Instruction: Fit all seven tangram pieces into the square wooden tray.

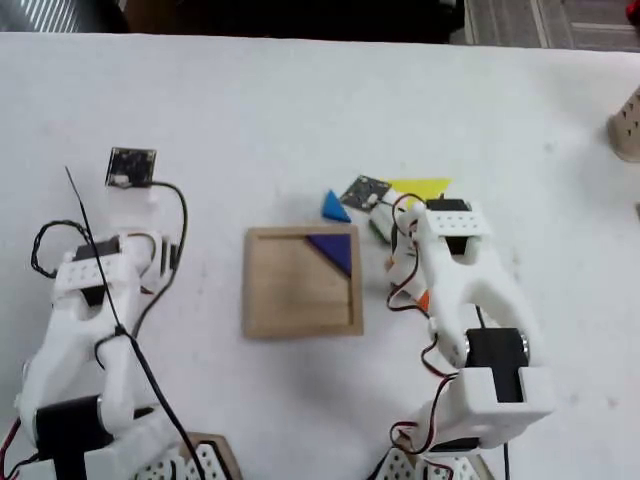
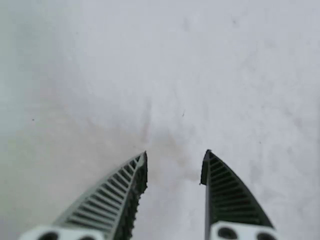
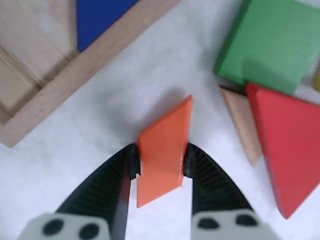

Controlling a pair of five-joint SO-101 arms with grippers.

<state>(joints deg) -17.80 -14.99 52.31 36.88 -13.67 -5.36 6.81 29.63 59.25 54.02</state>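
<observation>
The square wooden tray lies mid-table with a dark blue triangle in its far right corner. My right gripper is shut on an orange piece, held flat just above the table beside the tray's rim. Close by lie a green piece, a red triangle and a tan wooden piece. Beyond the tray sit a light blue triangle and a yellow piece. My left gripper stands open over bare table, left of the tray.
The right arm stands right of the tray and covers part of the loose pieces. The left arm trails black cables. A perforated wooden object stands at the far right edge.
</observation>
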